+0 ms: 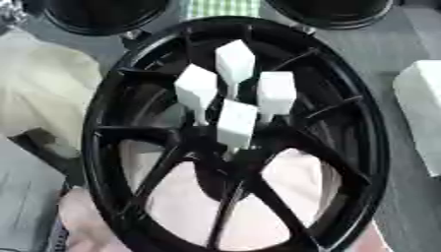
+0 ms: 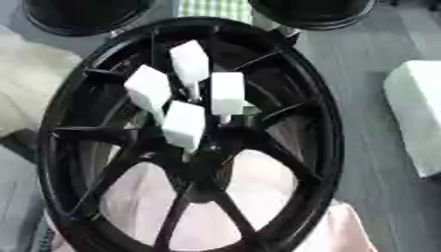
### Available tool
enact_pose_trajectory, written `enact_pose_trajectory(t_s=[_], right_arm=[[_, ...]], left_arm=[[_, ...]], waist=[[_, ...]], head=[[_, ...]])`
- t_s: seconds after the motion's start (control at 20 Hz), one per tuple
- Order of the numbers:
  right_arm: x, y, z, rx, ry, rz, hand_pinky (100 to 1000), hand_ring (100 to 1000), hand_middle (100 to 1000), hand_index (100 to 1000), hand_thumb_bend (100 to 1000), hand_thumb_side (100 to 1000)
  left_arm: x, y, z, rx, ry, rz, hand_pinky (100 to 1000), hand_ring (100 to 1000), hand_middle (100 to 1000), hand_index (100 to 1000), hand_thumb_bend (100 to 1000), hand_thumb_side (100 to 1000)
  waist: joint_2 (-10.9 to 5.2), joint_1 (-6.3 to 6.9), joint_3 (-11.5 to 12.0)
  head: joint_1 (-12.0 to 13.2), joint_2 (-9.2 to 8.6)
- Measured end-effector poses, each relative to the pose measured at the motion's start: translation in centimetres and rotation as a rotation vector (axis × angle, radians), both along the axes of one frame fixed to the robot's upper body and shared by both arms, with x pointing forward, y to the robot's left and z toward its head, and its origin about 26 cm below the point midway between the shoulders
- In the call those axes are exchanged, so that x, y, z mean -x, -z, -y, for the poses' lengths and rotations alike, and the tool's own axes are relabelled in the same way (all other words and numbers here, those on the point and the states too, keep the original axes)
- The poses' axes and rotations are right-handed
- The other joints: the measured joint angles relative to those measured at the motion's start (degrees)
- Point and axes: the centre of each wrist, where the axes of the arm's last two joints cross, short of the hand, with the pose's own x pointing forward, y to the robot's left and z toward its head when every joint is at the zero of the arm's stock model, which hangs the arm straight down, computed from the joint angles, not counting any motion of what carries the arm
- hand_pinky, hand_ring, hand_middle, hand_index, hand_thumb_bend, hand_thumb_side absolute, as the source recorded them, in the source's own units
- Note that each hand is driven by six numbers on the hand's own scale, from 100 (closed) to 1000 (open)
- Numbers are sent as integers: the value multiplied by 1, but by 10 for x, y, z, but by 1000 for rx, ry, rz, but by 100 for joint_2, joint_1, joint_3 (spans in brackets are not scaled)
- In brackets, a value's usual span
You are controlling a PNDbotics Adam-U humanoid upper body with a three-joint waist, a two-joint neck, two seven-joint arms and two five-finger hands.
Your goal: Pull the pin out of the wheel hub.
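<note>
Centrally, black wheel hub [image 1: 237,133] lying flat, filling both views, spokes running to the centre. Four white blocky pins [image 1: 237,123] clustered at hub centre, each on a thin stem, tilted, close together but apart. No robot hand in either view, so hand state unknown; white block [image 2: 413,115] at right edge.

**Hub and pins, as I see them**

The wheel hub [image 1: 237,133] fills the middle of my view; four pins [image 1: 236,124] stand clustered at its centre; two round objects [image 1: 103,15] lie behind it; a block [image 2: 418,115] sits right.
</note>
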Motion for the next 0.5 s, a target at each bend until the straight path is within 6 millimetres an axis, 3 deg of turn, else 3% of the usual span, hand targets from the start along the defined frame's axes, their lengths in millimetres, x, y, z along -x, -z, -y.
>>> enact_pose_trajectory(t_s=[0.5], right_arm=[[1,0,1,4,3,0,563,469,421,554,342,377]], left_arm=[[4,-11,10,-63,16,-66,623,641,657,765,100,683]], waist=[[-15,-18,34]], head=[[-14,27]])
